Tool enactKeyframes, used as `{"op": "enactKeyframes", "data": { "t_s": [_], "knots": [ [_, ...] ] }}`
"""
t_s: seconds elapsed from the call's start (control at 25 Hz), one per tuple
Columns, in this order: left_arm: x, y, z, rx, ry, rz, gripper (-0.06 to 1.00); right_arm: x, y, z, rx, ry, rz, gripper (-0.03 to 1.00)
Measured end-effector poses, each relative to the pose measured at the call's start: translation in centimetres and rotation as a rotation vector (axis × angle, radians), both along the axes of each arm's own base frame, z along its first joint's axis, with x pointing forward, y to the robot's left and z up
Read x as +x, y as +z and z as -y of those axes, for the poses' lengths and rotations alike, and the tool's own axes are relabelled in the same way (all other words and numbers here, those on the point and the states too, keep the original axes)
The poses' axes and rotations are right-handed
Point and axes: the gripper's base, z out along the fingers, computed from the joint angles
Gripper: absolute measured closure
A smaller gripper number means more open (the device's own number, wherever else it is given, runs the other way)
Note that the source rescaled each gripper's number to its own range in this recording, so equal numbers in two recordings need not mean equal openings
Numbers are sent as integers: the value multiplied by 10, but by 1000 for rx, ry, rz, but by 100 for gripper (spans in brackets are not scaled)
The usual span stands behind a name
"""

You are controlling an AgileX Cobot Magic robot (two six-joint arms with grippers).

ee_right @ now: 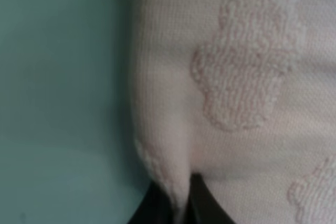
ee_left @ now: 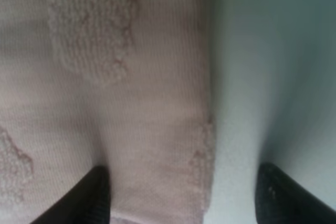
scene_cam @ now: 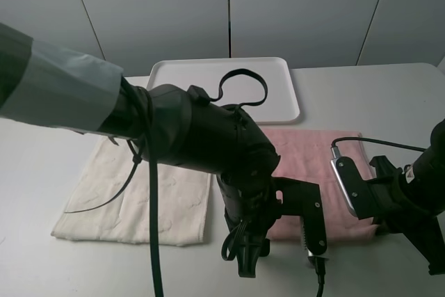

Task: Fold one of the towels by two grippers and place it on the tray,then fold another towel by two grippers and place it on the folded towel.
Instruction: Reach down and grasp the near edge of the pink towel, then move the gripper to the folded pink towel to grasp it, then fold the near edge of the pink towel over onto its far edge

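Two corners of pink towel in play, both on edge farthest from tray; towel flat on tabletop just beside tray. Right end effector pinched on fabric; left end effector parted, straddling side hem, likely closing next.

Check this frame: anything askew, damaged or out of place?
Nothing spilled or damaged. One mismatch: the right gripper is shut on a pinched edge fold of the pink towel, while the left gripper is open, one finger over the towel, one over the table. The cream-white towel lies flat alongside.
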Motion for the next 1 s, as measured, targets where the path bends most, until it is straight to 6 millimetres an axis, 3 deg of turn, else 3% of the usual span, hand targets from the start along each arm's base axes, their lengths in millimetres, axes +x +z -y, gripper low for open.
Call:
{"op": "enactKeyframes", "data": {
  "t_s": [0.24, 0.32, 0.44, 0.56, 0.6, 1.0],
  "knots": [
    [1, -1, 0, 1, 27, 2, 20, 0, 0, 0, 0, -4, -2, 96],
    [2, 0, 0, 7, 33, 17, 27, 0, 0, 0, 0, -4, -2, 96],
    [4, -1, 0, 22, 22, 47, 54, 0, 0, 0, 0, -4, -2, 96],
    [6, -2, 0, 28, 11, 72, 89, 0, 0, 0, 0, -12, -1, 96],
    [6, -2, 0, 30, 7, 77, 93, 0, 0, 0, 0, -19, -1, 96],
    [7, 2, 0, 15, 11, 86, 94, -1, 6, -1, 26, -135, 38, 96]
  ]
}}
